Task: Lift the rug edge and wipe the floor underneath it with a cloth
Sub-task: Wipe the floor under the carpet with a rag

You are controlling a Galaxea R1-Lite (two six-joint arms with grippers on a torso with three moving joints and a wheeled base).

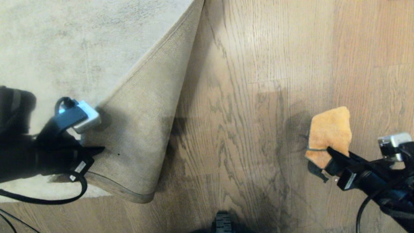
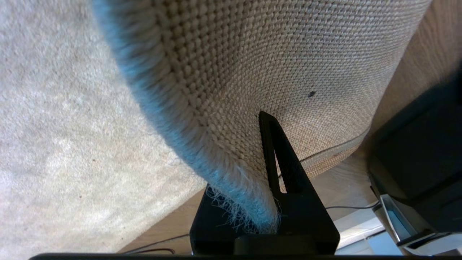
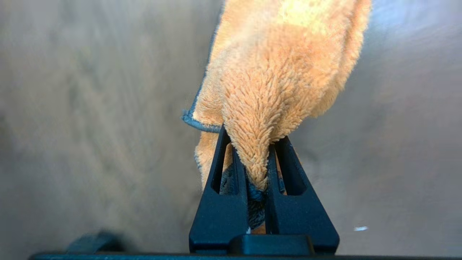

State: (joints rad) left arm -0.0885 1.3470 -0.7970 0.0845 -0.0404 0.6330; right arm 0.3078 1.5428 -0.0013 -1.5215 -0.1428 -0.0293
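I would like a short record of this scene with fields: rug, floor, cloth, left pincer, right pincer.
rug: the rug edge is lifted and folded back, woven backing showing
floor: the floor is bare beside the fold
cloth: the cloth is orange and fuzzy, on the right, apart from the rug
left pincer: the left pincer is shut on the rug edge, holding it up
right pincer: the right pincer is shut on the cloth

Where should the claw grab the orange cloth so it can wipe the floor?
Probably at one bunched end, like now: the right claw pinches a gathered end of the cloth, coming in from the robot's side. The cloth is soft and floppy, so most of it spreads out beyond the claw toward the floor, free for wiping. The left claw holds up the rug edge.
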